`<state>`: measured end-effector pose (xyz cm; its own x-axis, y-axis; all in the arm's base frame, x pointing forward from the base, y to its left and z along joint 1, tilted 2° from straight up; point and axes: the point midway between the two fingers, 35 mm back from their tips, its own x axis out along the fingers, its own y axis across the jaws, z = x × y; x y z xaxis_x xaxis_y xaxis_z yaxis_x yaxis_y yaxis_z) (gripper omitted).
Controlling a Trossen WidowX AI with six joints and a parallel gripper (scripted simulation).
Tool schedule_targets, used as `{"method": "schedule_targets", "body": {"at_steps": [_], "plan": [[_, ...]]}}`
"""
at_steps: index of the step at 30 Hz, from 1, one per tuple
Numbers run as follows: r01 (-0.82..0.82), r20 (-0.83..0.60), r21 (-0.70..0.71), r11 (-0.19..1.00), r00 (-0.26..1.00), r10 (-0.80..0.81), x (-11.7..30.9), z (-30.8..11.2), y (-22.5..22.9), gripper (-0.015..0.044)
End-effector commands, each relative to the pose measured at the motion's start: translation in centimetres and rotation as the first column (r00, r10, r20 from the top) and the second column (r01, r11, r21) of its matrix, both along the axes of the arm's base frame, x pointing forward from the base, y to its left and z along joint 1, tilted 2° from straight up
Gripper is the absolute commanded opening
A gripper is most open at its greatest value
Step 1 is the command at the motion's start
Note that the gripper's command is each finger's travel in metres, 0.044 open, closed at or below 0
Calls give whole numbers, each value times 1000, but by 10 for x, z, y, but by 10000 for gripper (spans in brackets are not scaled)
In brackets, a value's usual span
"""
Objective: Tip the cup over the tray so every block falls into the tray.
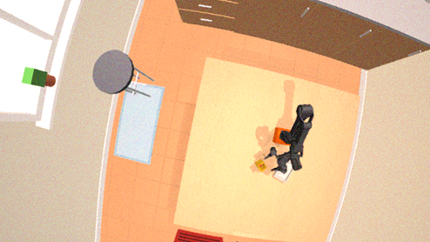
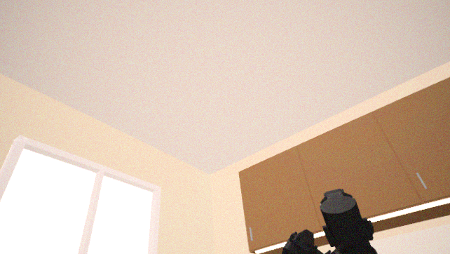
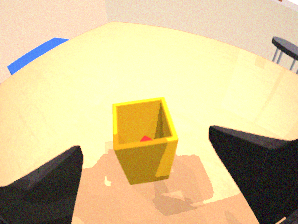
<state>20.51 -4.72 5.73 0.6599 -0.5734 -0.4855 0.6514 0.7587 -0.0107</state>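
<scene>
In the top view, the yellow square cup [image 1: 261, 168] [image 3: 148, 162] stands upright on the desk [image 1: 217, 137] [image 3: 200, 70]. The white tray [image 1: 283, 174] is near it, at about four o'clock from the cup, partly hidden under the black arm [image 1: 298, 134] [image 2: 341, 224]. The arm stands on an orange base [image 1: 277, 136], at about two o'clock from the cup. The fingers [image 1: 274, 161] reach toward the cup from its right side in this view.

In the exterior view, only some parts of the arm appear, at four to five o'clock; the cup and the tray are not visible.

In the wrist view, the fingers are spread very wide and have hold of nothing; the cup is between them, near the centre. A red block [image 3: 145, 138] shows inside; how many blocks there are, I cannot tell. The cup looks light and stiff, with smooth walls which may slip. I would take it by two opposite outer walls, below the rim, and keep it level until it is above the tray.
</scene>
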Motion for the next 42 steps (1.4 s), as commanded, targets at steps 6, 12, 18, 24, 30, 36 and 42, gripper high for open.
{"method": "schedule_targets", "body": {"at_steps": [6, 12, 18, 24, 30, 36, 42], "plan": [[9, -15, -4, 1000, 1000, -9, -9, -31, -3, 440], [9, -15, -4, 1000, 1000, -9, -7, -31, -4, 440], [10, -14, -6, 1000, 1000, -10, 1, -33, -8, 440], [11, -14, -8, 1000, 1000, -11, 9, -37, -13, 440], [11, -14, -9, 1000, 1000, -11, 15, -41, -18, 440], [11, -13, -10, 1000, 1000, -11, 21, -45, -23, 440], [11, -13, -11, 1000, 1000, -11, 25, -50, -29, 440]]}}
